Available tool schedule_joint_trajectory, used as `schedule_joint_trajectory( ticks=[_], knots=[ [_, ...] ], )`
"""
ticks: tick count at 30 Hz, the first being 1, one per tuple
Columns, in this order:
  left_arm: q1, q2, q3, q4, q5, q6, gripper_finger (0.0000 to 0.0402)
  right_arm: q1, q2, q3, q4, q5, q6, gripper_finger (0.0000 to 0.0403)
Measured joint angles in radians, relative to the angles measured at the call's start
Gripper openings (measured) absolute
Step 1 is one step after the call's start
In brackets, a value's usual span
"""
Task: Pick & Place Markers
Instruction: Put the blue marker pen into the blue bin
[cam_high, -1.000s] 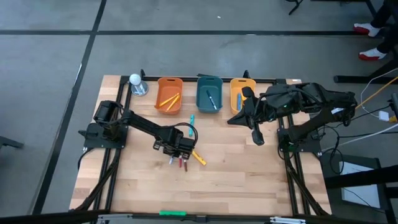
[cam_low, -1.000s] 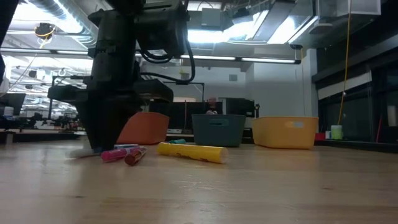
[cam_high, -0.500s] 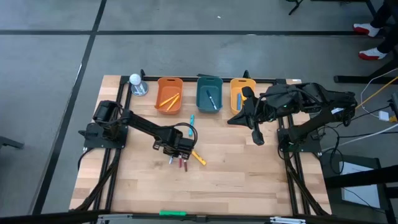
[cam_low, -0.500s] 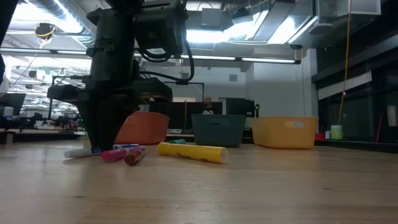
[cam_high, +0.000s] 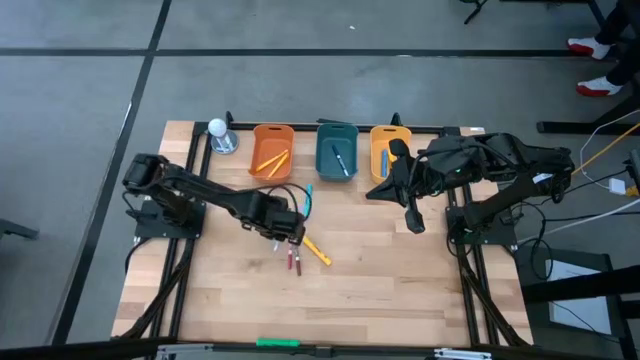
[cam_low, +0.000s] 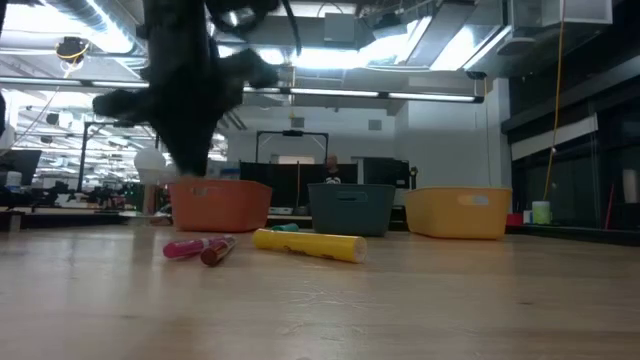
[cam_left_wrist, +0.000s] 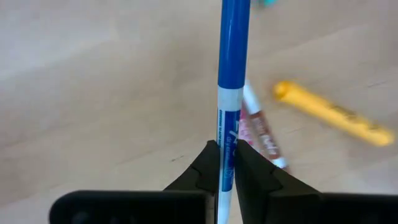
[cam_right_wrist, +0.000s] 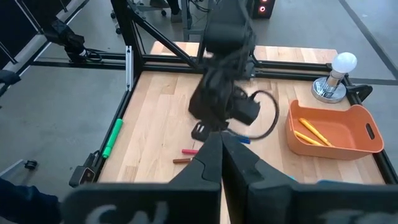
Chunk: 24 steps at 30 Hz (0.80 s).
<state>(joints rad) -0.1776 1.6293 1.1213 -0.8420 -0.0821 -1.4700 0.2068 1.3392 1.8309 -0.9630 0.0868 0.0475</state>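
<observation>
Blue-white marker (cam_left_wrist: 231, 93) lifted; yellow marker (cam_left_wrist: 333, 115), seemingly two red markers (cam_high: 294, 262) on wood.

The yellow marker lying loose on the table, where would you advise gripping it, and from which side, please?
Grip the yellow marker across the middle of its barrel, coming straight down from above. It lies flat on the table at a diagonal, so the fingers should close across its narrow width; two red markers lie close by its upper-left end.
</observation>
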Motion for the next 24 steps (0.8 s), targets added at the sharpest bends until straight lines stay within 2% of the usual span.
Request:
schedule_joint_trajectory(
  ticks=[9, 14, 21, 24],
  knots=[
    [0.024, -0.202, 0.002, 0.018, -0.193, 0.120, 0.0022, 0.000, -0.001, 0.000, 0.000, 0.025, 0.001, 0.0000],
    [0.045, -0.289, 0.002, 0.085, -0.281, 0.220, 0.0022, -0.010, -0.027, 0.000, -0.004, 0.027, 0.006, 0.0000],
    [0.089, -0.333, 0.003, 0.231, -0.319, 0.395, 0.0022, -0.034, -0.080, 0.000, -0.046, 0.028, 0.021, 0.0000],
    [0.113, -0.333, 0.003, 0.284, -0.304, 0.461, 0.0022, -0.039, -0.100, 0.000, -0.090, 0.068, 0.023, 0.0000]
  ],
)
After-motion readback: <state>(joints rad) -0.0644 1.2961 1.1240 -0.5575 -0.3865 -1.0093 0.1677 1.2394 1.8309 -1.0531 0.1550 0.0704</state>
